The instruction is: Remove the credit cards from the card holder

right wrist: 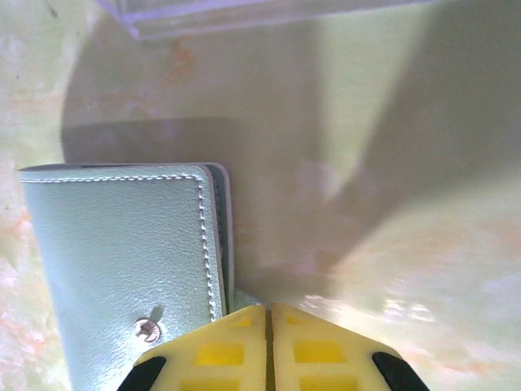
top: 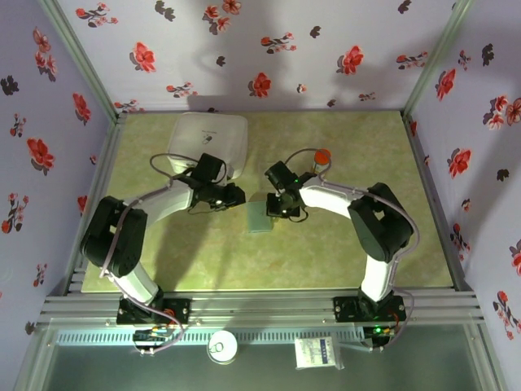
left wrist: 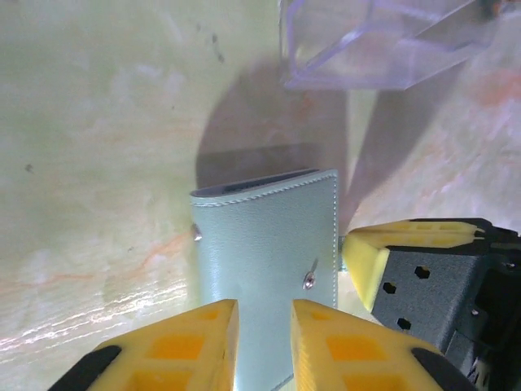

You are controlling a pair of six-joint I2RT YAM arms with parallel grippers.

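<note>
Bases at the near edge first: a round white object (top: 221,346) and a small white packet (top: 319,353) lie on the grey ledge (top: 98,358) in front of them, off the table (top: 350,261). Moving up, the left arm (top: 122,236) and the right arm (top: 378,220) both bend inward, elbows out wide and wrists nearly meeting over the middle of the green marbled top. Right between them lies the card holder (top: 260,217), flat and folded shut, pale teal with white stitching and a metal snap (right wrist: 147,330). Over on the right wrist camera we have the right gripper (right wrist: 269,314) with its yellow fingers pressed together, tips at the holder's stitched edge. A small teal flap pokes out beside them, and we cannot tell whether it is caught. From the left wrist we look down on the left gripper (left wrist: 264,314). Its fingers stand a little apart with a narrow gap, poised over the holder's near end, nothing pinched that we can see. One yellow finger (left wrist: 366,261) of the right gripper sits just off the holder's side there. Past the holder a clear plastic tray (left wrist: 383,41) stands near it but apart. Farther back, a large white box (top: 207,137) sits behind the left wrist, and a small round red-orange thing (top: 322,155) behind the right. Flowered walls (top: 269,49) close off the back.
</note>
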